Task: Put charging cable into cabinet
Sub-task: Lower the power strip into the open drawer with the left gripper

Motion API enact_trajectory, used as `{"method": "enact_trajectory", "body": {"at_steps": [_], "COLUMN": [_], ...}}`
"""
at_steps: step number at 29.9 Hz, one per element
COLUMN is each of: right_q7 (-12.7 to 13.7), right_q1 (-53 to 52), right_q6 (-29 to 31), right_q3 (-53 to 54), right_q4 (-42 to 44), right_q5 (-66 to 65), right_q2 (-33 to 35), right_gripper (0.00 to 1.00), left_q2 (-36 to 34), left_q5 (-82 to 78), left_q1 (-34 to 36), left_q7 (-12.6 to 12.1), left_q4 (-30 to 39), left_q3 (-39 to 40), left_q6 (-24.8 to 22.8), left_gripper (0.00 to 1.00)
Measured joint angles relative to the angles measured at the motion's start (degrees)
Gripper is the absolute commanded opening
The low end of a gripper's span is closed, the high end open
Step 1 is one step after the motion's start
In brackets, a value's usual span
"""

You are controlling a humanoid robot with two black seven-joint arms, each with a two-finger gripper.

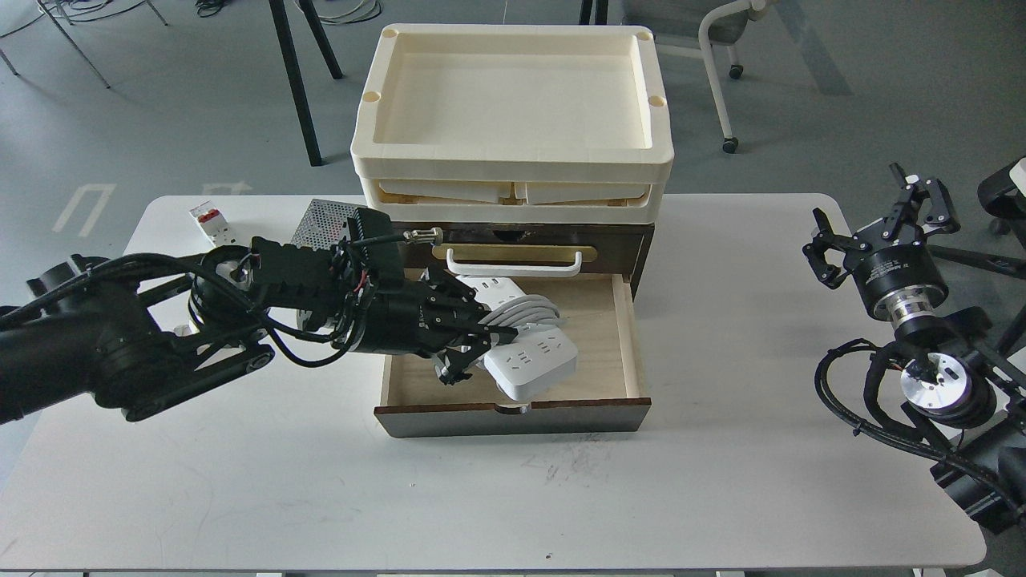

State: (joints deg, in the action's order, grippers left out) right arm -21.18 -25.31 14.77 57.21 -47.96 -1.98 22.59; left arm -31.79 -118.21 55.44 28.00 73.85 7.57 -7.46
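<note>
The power strip [531, 353] was already over the open lower drawer of the cabinet [513, 417], and the left hand [473, 340] was closed on it at the coiled cord in the middle of the strip. The strip lay at an angle: its near end was over the front part of the drawer, and its far end pointed toward the white handle [513, 264] of the drawer above. Whether it already rested on the light wood floor of the drawer could not be told, because the hand hid the contact. So the carrying part of the task appeared nearly done. What seemed left was to lower the strip fully, to release it, to take the arm out, and perhaps to push the drawer in.

The left arm reached in from the left side, low over the bench [721, 497], with its wrist tilted downward and its fingers directed to the right into the drawer. The right hand [874, 228] stood well apart at the right edge of the bench, its fingers spread and holding nothing.
</note>
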Motion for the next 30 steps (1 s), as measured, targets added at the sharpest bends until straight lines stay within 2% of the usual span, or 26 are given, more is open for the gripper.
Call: {"method": "enact_trajectory", "body": {"at_steps": [13,19,30], "right_q7": [0.00,0.00,0.00], "right_q1": [0.00,0.00,0.00], "right_q6": [0.09,0.09,0.09], "right_q3": [-0.08,-0.09,-0.15], "right_q4": [-0.03,-0.03,-0.06], "right_q5": [-0.05,-0.05,-0.05], "right_q2": [0.00,0.00,0.00], "right_gripper": [1.00,1.00,1.00], "left_q2": [4.04,4.59,5.86], "left_q5": [-0.11,-0.50,-0.95], "left_q1": [-1.60,-3.62,-3.34], "left_q7": [0.00,-0.02,0.00], "left_q4": [-8.92,-9.84,-14.82], "left_q3": [0.52,0.57,-0.21], "left_q6": [0.24,0.25,0.15], "left_gripper": [0.00,0.01,0.04]}}
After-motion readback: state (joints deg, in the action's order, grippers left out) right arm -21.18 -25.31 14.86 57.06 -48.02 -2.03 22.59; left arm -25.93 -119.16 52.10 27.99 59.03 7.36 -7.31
